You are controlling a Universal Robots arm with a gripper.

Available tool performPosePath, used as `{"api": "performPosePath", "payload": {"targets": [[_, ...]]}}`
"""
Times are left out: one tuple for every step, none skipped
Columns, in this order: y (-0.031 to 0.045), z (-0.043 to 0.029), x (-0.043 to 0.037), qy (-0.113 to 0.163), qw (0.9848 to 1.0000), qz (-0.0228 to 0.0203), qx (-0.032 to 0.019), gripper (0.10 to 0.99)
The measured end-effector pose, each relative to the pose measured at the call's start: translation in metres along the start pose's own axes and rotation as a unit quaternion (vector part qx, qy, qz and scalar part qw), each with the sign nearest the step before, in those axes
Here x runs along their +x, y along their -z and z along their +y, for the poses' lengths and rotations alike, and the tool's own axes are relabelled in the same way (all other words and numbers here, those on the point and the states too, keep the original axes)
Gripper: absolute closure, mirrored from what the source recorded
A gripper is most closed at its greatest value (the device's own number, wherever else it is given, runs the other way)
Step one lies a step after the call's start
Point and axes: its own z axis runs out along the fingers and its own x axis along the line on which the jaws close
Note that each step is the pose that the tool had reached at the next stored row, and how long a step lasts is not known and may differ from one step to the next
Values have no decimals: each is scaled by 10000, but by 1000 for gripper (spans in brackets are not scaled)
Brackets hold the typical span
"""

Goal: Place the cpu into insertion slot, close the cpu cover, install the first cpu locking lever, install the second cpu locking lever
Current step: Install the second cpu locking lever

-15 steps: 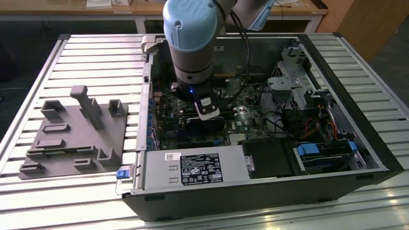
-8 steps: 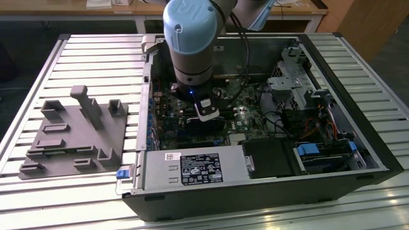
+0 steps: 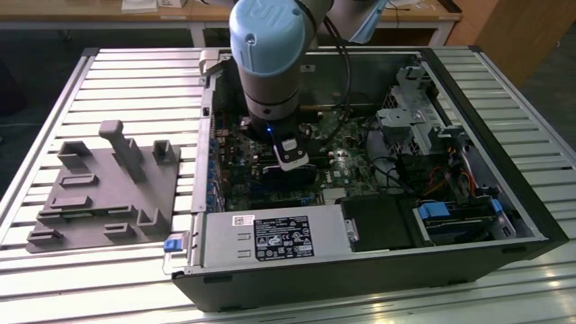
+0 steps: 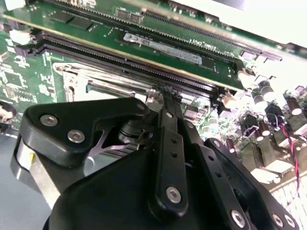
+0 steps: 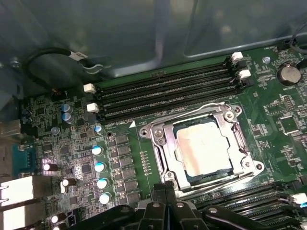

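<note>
The cpu point(image 5: 204, 147) was seated under the cpu cover point(image 5: 160, 139); the gripper point(image 5: 165, 188) was poised at the frame's edge; it was closed.

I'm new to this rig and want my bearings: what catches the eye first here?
The arm plunges into the open computer case in the exterior view. In the first wrist view, the cpu lies in the insertion slot, the cpu cover framing it, the claw at the frame's edge.

The arm point(image 3: 270, 61) is built of grey tubular sections capped in light blue (a small blue light glows low on the wrist). A white module is mounted below. The gripper point(image 4: 165, 103) is formed of matte black linkages fastened with silver screws.
</note>
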Motion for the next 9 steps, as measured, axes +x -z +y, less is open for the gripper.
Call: {"api": "performPosePath", "payload": {"targets": [[21, 6, 0, -1, 10000, 1, 4, 980], [45, 12, 0, -1, 10000, 1, 5, 980], [70, 21, 0, 0, 10000, 1, 5, 980], [99, 30, 0, 0, 10000, 1, 5, 980], [127, 39, 0, -1, 10000, 1, 6, 980], [154, 48, -1, 0, 10000, 1, 6, 980], [181, 56, -1, 0, 10000, 1, 6, 980], [205, 64, -1, 0, 10000, 1, 6, 980], [227, 72, -3, 0, 10000, 0, 7, 980]]}}
